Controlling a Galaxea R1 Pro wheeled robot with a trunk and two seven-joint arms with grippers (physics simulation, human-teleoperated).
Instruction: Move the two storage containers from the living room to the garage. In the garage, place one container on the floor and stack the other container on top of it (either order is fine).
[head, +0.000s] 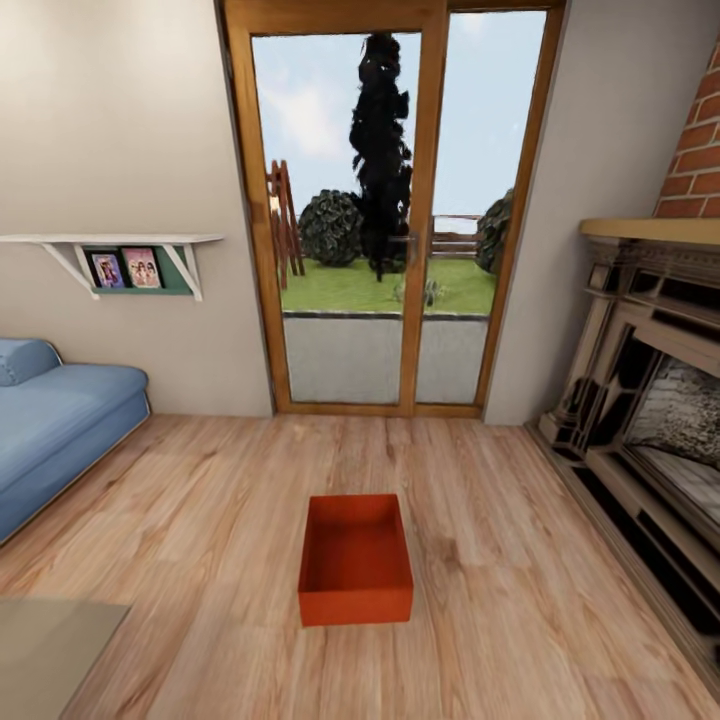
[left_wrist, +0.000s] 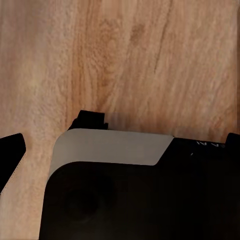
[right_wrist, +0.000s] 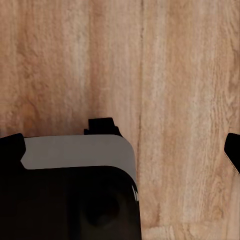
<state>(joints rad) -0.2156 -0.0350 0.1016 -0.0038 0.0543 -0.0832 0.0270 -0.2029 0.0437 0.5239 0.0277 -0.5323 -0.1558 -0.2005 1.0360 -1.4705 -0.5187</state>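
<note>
**One bin in reach, both arms hanging over bare planks**

Each wrist camera looks down past dark robot bodywork at the wood-plank floor (left_wrist: 150, 60); whether either pincer is spread or pressed together cannot be told. Ahead, one orange-red storage container (head: 355, 560) sits upright and empty on the floor, before the glass doors (head: 385, 220), between sofa (head: 55, 420) and fireplace (head: 650, 420). It looks stiff, light, probably plastic; opposite rim walls suit a two-armed hold.

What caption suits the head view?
One orange-red storage container sits empty on the living room's wood-plank floor before the glass doors.
</note>
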